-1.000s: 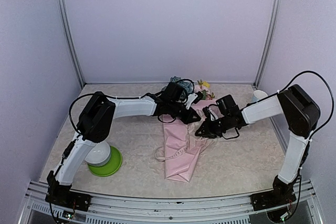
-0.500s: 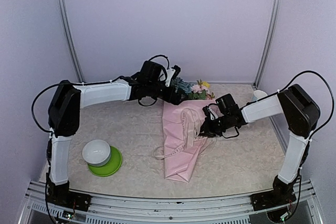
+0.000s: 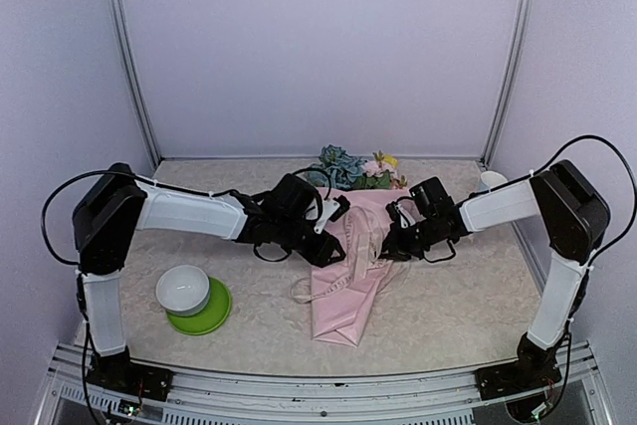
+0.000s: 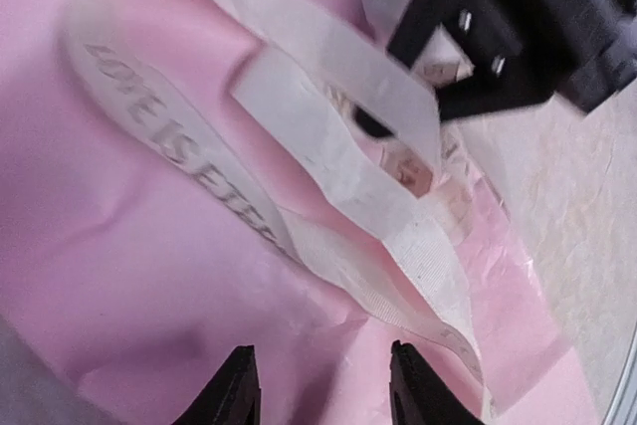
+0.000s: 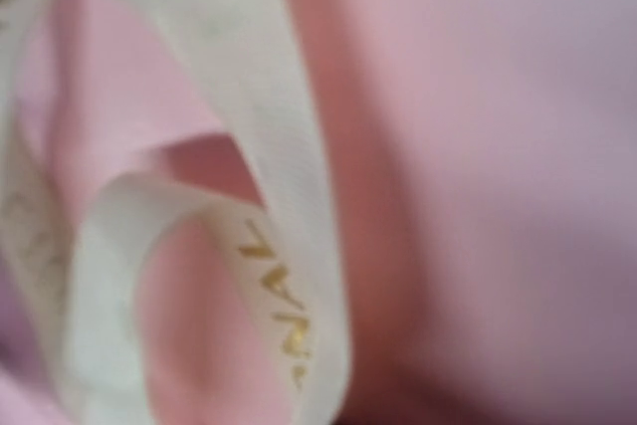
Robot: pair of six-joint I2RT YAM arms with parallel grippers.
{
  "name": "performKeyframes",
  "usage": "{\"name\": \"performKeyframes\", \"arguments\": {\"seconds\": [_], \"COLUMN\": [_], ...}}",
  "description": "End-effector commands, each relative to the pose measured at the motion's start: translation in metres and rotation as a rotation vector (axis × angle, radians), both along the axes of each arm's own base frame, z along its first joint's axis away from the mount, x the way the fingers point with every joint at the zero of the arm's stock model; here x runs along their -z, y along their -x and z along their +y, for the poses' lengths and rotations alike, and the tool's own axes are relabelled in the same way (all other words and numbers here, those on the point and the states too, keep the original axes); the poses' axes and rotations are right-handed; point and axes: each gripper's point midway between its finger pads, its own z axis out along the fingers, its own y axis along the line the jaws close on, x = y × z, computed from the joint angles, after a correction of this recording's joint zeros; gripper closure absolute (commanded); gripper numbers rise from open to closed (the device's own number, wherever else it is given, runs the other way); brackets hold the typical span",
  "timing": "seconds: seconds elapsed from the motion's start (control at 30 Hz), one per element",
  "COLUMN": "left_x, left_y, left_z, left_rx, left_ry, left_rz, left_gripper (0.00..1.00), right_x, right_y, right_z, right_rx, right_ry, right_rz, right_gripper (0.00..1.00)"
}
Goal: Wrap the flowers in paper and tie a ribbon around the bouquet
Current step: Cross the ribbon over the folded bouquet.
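Observation:
The bouquet lies mid-table as a pink paper (image 3: 343,281) cone, with the blue, pink and yellow flowers (image 3: 353,168) at its far end. The cream lettered ribbon (image 3: 354,238) loops over the cone, and one loop trails off its left side. My left gripper (image 3: 333,249) hovers over the cone's left half, open; its fingertips (image 4: 239,390) stand apart above bare paper (image 4: 119,276), just short of the ribbon (image 4: 328,156). My right gripper (image 3: 388,244) is at the cone's right edge, shut on the ribbon (image 5: 294,246). The right gripper's own fingers are out of its wrist view.
A white bowl (image 3: 183,289) sits on a green dish (image 3: 211,316) at the front left. A white cup (image 3: 490,181) stands at the back right by the wall. Lilac walls and metal posts close in the table on three sides.
My left arm swung back to the flowers, then came forward over the cone's left side with jaws open. The right gripper stayed put and closed fully.

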Motion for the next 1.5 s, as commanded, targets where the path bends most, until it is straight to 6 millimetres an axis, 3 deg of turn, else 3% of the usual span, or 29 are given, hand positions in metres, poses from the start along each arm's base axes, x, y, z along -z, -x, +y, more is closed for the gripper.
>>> {"name": "performKeyframes", "arguments": {"seconds": [0.0,0.13,0.27,0.57,0.67,0.73,0.87,0.97,1.07,1.13,1.33,1.47], "left_x": [0.043,0.062,0.071,0.092,0.092,0.092,0.092,0.091,0.089,0.088,0.087,0.084], "left_y": [0.006,0.009,0.018,0.031,0.034,0.035,0.036,0.035,0.035,0.035,0.035,0.034], "left_z": [-0.019,-0.026,-0.026,-0.03,-0.032,-0.033,-0.033,-0.032,-0.031,-0.031,-0.031,-0.031], "left_rx": [0.036,0.045,0.06,0.082,0.09,0.093,0.094,0.093,0.087,0.088,0.091,0.091], "left_ry": [-0.061,-0.076,-0.048,-0.025,-0.005,0.003,0.017,0.021,0.026,0.033,0.035,0.041], "left_rz": [0.067,0.102,0.143,0.217,0.228,0.233,0.241,0.243,0.241,0.242,0.241,0.238], "left_gripper": [0.59,0.63,0.64,0.65,0.65,0.65,0.65,0.65,0.65,0.65,0.65,0.65], "right_x": [-0.053,-0.098,-0.156,-0.285,-0.303,-0.296,-0.244,-0.189,-0.137,-0.128,-0.131,-0.116], "right_y": [-0.011,-0.009,-0.006,-0.001,-0.009,-0.015,-0.039,-0.067,-0.081,-0.083,-0.07,-0.046], "right_z": [0.002,0.0,-0.001,0.018,0.031,0.047,0.078,0.08,0.064,0.054,0.019,0.004], "right_rx": [-0.004,-0.013,-0.041,-0.135,-0.131,-0.134,-0.097,-0.007,0.045,0.062,0.088,0.031], "right_ry": [-0.048,-0.087,-0.131,-0.372,-0.456,-0.471,-0.413,-0.265,-0.032,0.033,0.18,0.222], "right_rz": [-0.105,-0.191,-0.309,-0.595,-0.62,-0.599,-0.501,-0.355,-0.255,-0.256,-0.3,-0.28], "right_gripper": [1.0,1.0,1.0,1.0,1.0,1.0,0.99,0.73,0.55,0.49,0.33,0.32]}}
